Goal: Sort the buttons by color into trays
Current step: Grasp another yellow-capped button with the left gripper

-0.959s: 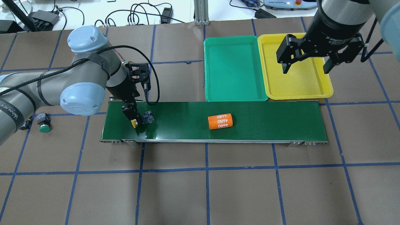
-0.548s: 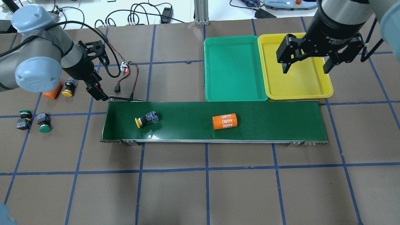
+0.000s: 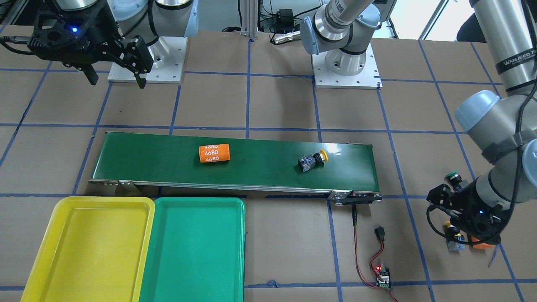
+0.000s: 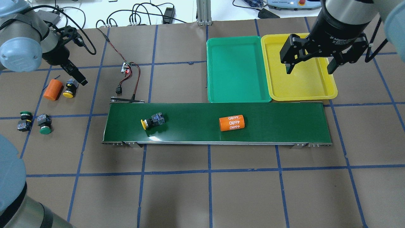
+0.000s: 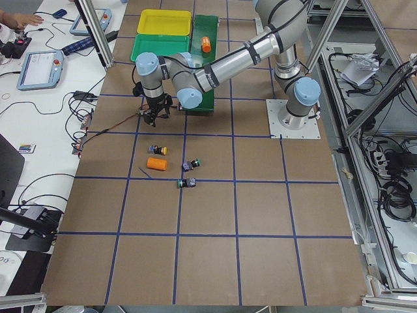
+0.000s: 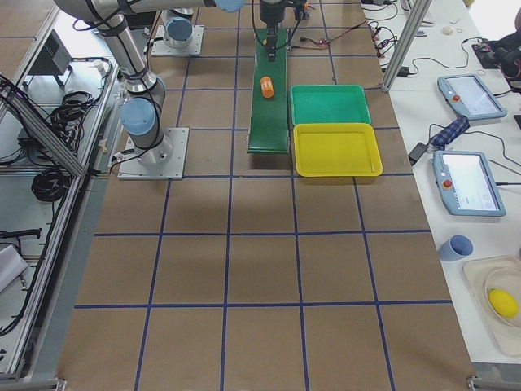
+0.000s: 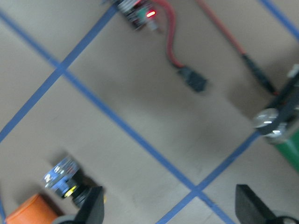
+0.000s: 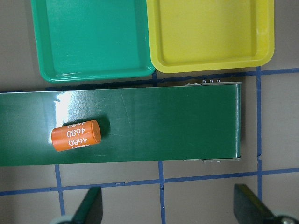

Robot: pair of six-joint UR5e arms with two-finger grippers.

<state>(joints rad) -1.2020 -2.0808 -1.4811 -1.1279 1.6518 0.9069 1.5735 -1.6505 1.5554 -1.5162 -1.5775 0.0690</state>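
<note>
Risk of nipping orange cylinder (image 4: pixel 52 89) instead of yellow button (image 4: pixel 69 90) just beside it on counter (image 4: pixel 190 196); left pincer (image 7: pixel 168 196) wide open, empty, right pincer (image 4: pixel 310 71) likewise above belt.

The conveyor belt (image 4: pixel 278 122) is showing a smooth, glossy dark-green surface, throwing back glare beside the yellow-capped button (image 4: pixel 152 121), whose cap is looking like shiny plastic over a matt black-and-grey body. A bare metal rail (image 4: pixel 221 143) is edging the belt. The green tray (image 4: pixel 237 69) and yellow tray (image 4: pixel 300 85) are gleaming softly as smooth moulded plastic. The table (image 4: pixel 177 196) is wearing a matt, brown, paper-like cover gridded with blue tape (image 4: pixel 209 171). The orange cylinder (image 4: pixel 232 123) is looking smooth and satin, with white print.
</note>
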